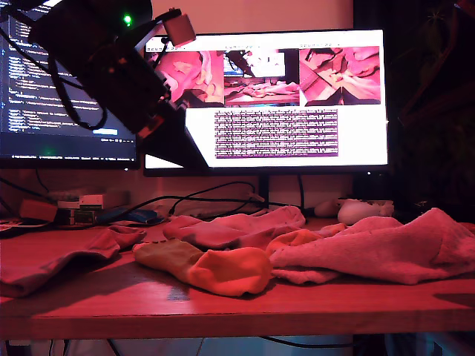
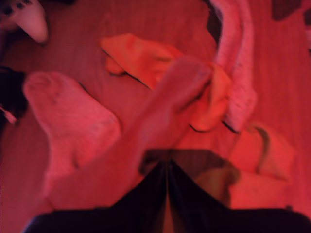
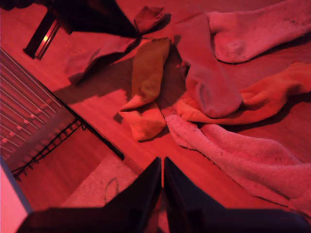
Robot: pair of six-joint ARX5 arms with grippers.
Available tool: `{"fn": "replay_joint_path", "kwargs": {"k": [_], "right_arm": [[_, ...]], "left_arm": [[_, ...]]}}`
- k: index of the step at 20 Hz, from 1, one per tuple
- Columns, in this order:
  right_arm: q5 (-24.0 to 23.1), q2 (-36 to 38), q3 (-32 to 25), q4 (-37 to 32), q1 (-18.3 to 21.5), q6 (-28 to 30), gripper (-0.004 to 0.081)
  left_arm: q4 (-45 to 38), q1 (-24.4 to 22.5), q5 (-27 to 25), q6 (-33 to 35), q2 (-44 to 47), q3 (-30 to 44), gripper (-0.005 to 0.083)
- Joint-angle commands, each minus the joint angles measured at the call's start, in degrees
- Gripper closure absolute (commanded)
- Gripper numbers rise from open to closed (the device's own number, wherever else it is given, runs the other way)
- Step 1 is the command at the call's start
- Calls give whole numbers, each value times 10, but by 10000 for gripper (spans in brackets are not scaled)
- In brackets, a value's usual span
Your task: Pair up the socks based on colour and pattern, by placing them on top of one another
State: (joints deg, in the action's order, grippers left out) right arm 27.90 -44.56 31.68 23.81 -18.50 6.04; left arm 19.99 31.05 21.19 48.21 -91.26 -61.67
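Note:
Several socks lie in a loose heap on the wooden table [image 1: 223, 304]. A dark maroon sock [image 1: 59, 259] lies at the exterior view's left. Beside it is an orange sock partly in shadow. A smooth pink sock [image 1: 237, 226] [image 2: 165, 107] crosses a second orange sock [image 2: 141, 58] [image 3: 272, 92]. Pale fuzzy socks [image 1: 386, 248] [image 2: 73, 121] [image 3: 243, 155] lie around them. My first gripper [image 2: 167, 167] hangs shut above the pink sock, casting a shadow on it. My second gripper [image 3: 163, 165] is shut and empty, high over the table edge.
A white game controller [image 1: 364, 210] [image 2: 31, 19] rests behind the socks. Two monitors [image 1: 297, 96] stand at the back. One arm [image 1: 111, 59] hangs high at the exterior view's upper left. A wire rack [image 3: 29, 111] and a rug [image 3: 107, 184] are below the table edge.

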Motion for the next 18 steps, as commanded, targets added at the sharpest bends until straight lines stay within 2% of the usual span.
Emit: {"fn": "replay_joint_path", "kwargs": {"k": [1, 3, 5, 6, 9, 10, 13, 18], "right_arm": [[0, 2, 7, -1, -3, 1, 780], [0, 2, 7, -3, -3, 2, 780], [0, 2, 7, -6, -3, 5, 780], [0, 2, 7, -5, -3, 5, 780], [0, 2, 7, -5, -3, 5, 780], [0, 2, 7, -5, -3, 5, 780], [0, 2, 6, -6, -3, 5, 780], [0, 2, 7, -6, -3, 5, 780]], "left_arm": [[44, 2, -11, 3, -3, 6, 792], [85, 2, -17, 22, -3, 6, 791], [65, 2, -15, 31, -3, 6, 776], [44, 3, -10, 33, -10, 6, 730], [-7, 11, 9, 35, -40, 6, 478], [-25, 17, 9, 50, -54, 6, 449], [-91, 30, 9, 82, -91, 6, 446], [-195, 51, 9, 88, -134, 4, 447]]}}
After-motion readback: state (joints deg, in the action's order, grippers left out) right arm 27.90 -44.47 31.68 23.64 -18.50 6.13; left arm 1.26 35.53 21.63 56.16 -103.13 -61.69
